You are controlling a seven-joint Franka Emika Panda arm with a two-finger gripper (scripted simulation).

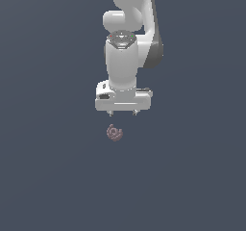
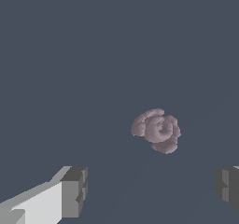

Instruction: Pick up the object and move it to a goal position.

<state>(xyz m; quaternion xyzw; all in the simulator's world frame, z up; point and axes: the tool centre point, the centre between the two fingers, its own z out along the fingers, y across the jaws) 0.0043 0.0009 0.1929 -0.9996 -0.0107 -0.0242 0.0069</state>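
Note:
The object (image 1: 115, 133) is a tiny coiled, knobbly mauve-pink lump lying on the dark blue-grey floor. In the wrist view the object (image 2: 157, 130) shows as a spiral of lumps, lying ahead of the gap between the fingers. My white gripper (image 1: 122, 113) hangs just above and behind it, apart from it and slightly toward the exterior view's right. Its two fingertips (image 2: 74, 191) stand wide apart with nothing between them, so the gripper (image 2: 151, 188) is open.
The white arm (image 1: 127, 42) rises from the gripper to the top of the exterior view. Around the object lies only plain dark floor (image 1: 192, 177).

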